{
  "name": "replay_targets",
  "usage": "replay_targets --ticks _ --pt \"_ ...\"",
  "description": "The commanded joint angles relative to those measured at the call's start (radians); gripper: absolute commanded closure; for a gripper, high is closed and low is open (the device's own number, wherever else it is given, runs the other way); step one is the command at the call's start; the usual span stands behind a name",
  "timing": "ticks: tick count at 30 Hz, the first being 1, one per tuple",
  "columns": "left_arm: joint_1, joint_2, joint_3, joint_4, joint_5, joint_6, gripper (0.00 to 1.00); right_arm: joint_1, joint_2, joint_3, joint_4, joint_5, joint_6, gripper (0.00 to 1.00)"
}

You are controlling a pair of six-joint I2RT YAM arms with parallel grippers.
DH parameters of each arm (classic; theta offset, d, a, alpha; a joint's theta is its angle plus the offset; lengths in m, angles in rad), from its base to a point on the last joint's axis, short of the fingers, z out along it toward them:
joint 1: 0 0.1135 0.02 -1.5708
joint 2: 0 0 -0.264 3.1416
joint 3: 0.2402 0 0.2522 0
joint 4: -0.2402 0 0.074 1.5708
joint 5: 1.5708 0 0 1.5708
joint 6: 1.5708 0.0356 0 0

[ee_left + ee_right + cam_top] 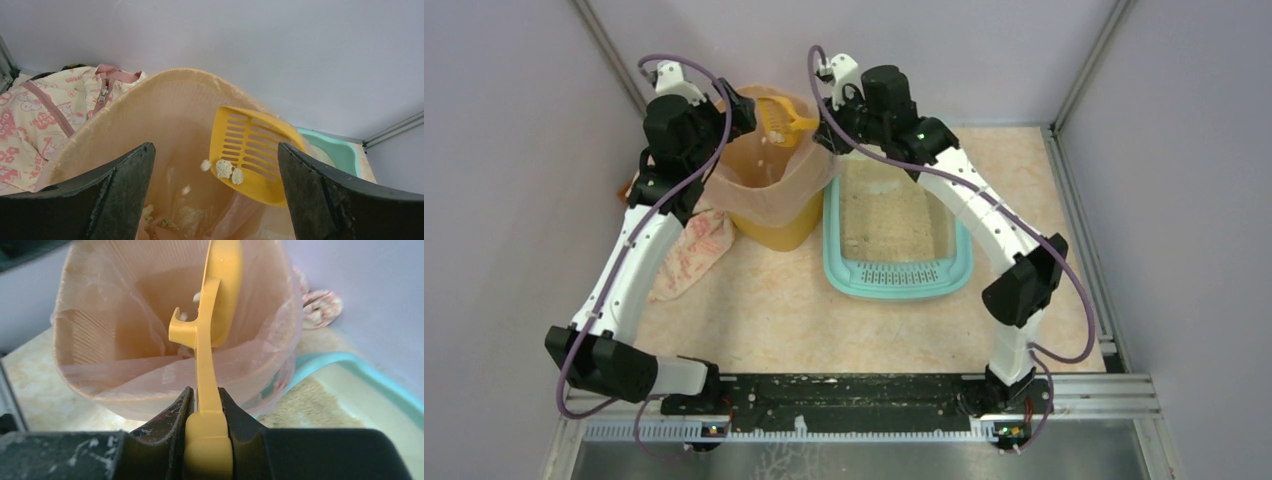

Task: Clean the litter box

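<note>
The teal litter box (898,278) lies right of centre with beige litter (886,222) and a slotted grille at its near end; it also shows in the right wrist view (350,371). My right gripper (206,396) is shut on the handle of a yellow slotted scoop (220,285), tilted on its side over the yellow bin with a peach bag liner (769,190). Pale clumps (225,169) slide off the scoop (252,150) and fall into the bag. My left gripper (215,165) is open and empty above the bin's rim.
A patterned pink and cream cloth (694,250) lies on the floor left of the bin, also in the left wrist view (45,115). Grey walls close the back and sides. A metal rail (1084,230) runs along the right.
</note>
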Motion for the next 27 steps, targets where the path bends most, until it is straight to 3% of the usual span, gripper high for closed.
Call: replay_targets --ticks 1,7,18,20,23,27 --pt "0.008 0.019 -0.010 0.026 0.020 -0.016 0.03 0.068 -0.133 0.008 0.073 0.221 -0.194 1.00" --pt "0.010 0.042 0.001 0.039 0.021 -0.012 0.03 0.162 -0.145 0.025 0.060 0.347 -0.309 1.00" --pt "0.013 0.069 0.016 0.052 0.030 -0.020 0.03 0.180 -0.140 0.044 0.055 0.399 -0.364 1.00" --pt "0.015 0.071 0.014 0.055 0.032 -0.021 0.03 0.151 -0.148 0.057 0.060 0.373 -0.293 1.00" --pt "0.017 0.073 0.010 0.055 0.036 -0.023 0.03 0.032 -0.201 0.028 0.124 0.157 -0.075 1.00" --pt "0.020 0.079 -0.001 0.059 0.042 -0.028 0.03 -0.069 -0.258 0.031 0.129 0.153 0.025 1.00"
